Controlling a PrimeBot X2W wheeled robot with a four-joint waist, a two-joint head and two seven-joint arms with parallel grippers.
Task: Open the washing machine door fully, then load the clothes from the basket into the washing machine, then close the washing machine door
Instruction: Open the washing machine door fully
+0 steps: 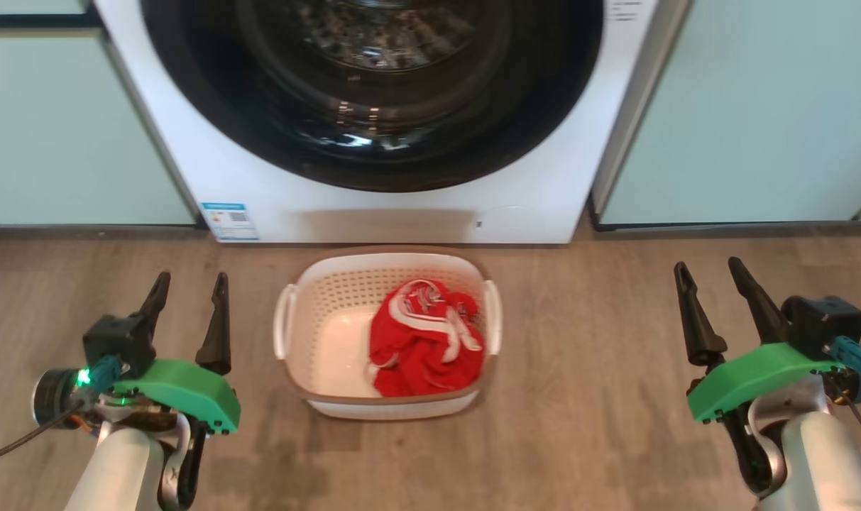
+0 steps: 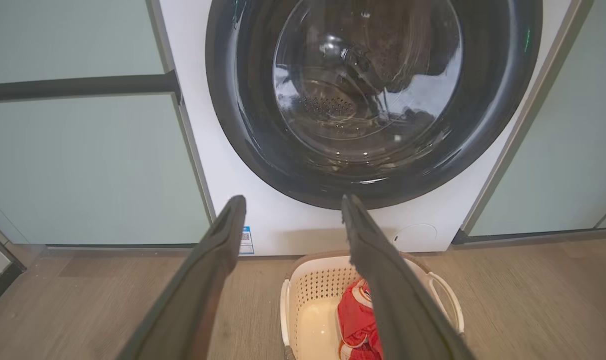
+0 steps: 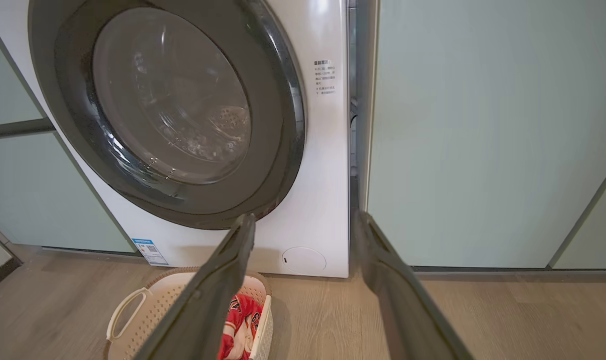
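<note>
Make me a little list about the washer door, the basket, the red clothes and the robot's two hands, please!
door: washing machine door shut on the white washing machine
basket: basket on the wooden floor, right in front of the machine
clothes: clothes, red with white stripes, lying in the basket's right half
left gripper: left gripper open, holding nothing, left of the basket
right gripper: right gripper open, holding nothing, right of the basket
loaded yet: no
</note>
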